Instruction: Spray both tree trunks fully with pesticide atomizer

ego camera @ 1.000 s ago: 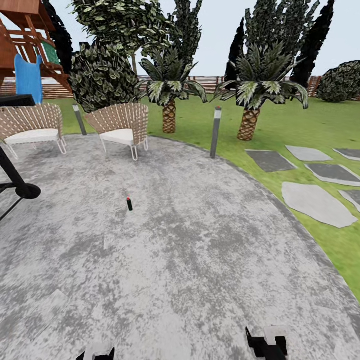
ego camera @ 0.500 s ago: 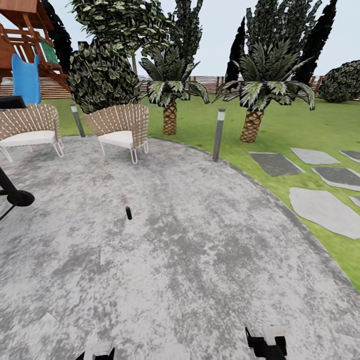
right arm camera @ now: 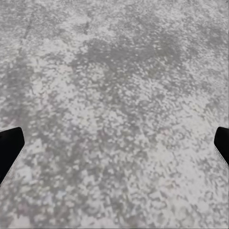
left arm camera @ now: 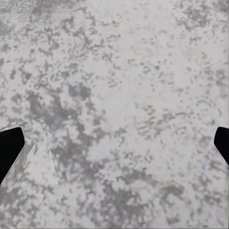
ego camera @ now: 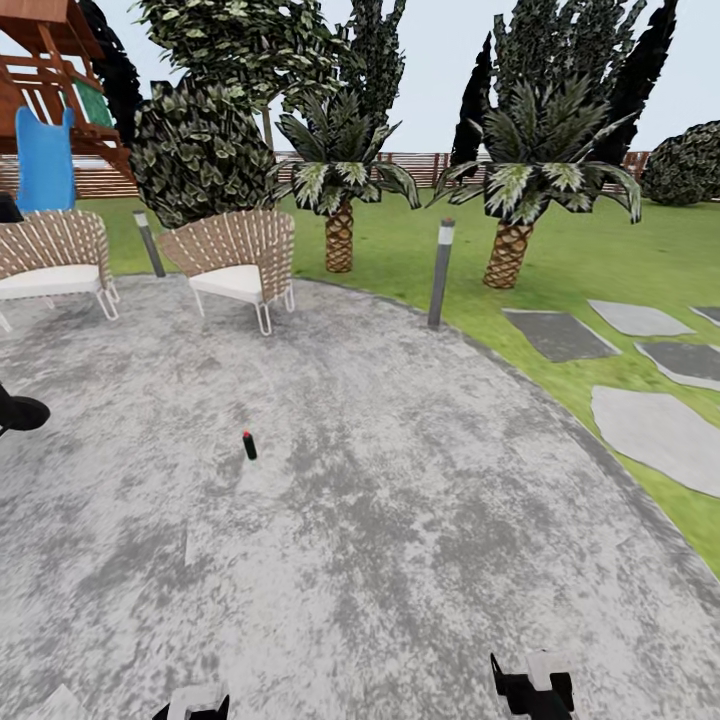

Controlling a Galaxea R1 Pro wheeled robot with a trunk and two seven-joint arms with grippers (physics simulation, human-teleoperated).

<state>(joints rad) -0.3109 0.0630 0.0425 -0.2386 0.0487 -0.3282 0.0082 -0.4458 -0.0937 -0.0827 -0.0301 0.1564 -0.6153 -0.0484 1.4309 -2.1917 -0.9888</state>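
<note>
A small black cylinder with a red tip [ego camera: 248, 445] stands on the grey patio ahead and left of me; it is too small to tell whether it is the pesticide atomizer. One tree [ego camera: 235, 45] with green-and-white leaves rises behind the chairs, with a strip of its pale trunk [ego camera: 268, 130] showing. My left gripper [ego camera: 193, 706] and right gripper [ego camera: 533, 686] hang low over the paving at the picture's bottom edge. The left gripper [left arm camera: 114, 145] and the right gripper [right arm camera: 114, 148] are both open, with only speckled paving between the fingers.
Two wicker chairs [ego camera: 238, 262] [ego camera: 50, 262] stand at the patio's far left. Grey lamp posts [ego camera: 440, 272] [ego camera: 147, 243] line its edge. Beyond are short palms [ego camera: 338, 200] [ego camera: 512, 215], a lawn [ego camera: 600, 260], stepping stones [ego camera: 655, 425], a playset with a blue slide [ego camera: 45, 160] and a slat fence [ego camera: 430, 165].
The whole view has shifted: I have rolled forward, so the black cylinder sits lower in the picture and the chairs have slid left. Both grippers keep their places.
</note>
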